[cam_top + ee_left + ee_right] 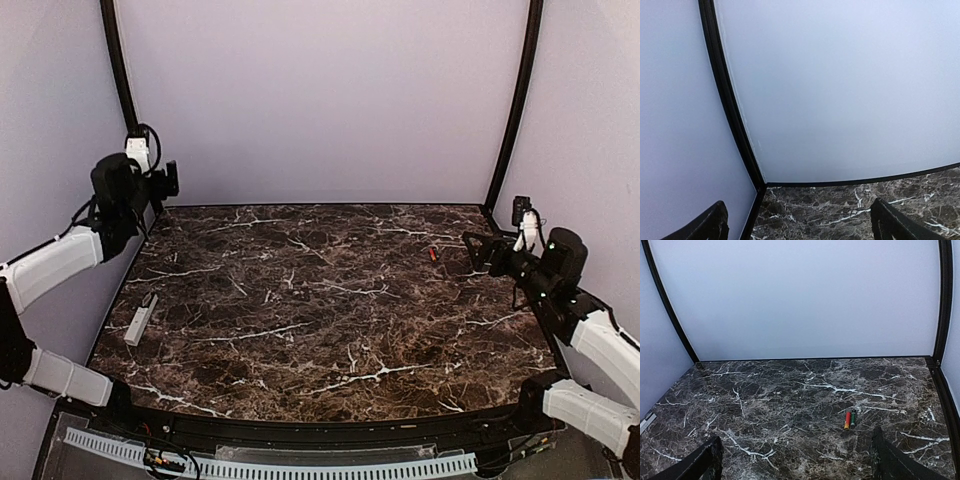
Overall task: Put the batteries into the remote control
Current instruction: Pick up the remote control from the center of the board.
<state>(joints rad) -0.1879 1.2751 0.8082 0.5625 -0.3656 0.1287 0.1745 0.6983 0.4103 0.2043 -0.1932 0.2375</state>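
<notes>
The remote control point(139, 323) is a slim white bar lying near the table's left edge; its end shows at the left border of the right wrist view point(646, 421). Two batteries point(432, 253) lie side by side at the back right, one red-orange point(847, 420) and one dark green point(853, 417). My right gripper point(476, 250) hovers open just right of them; in its wrist view point(795, 465) they lie ahead, close to the right finger point(887, 460). My left gripper point(168, 181) is raised at the back left corner, open and empty point(802, 227), far from the remote control.
Dark marbled table point(320, 330) with pale walls at the back and sides and black corner posts point(118, 60). The left wrist view faces the back left corner post point(730, 115). A white slotted strip point(300, 468) runs along the near edge.
</notes>
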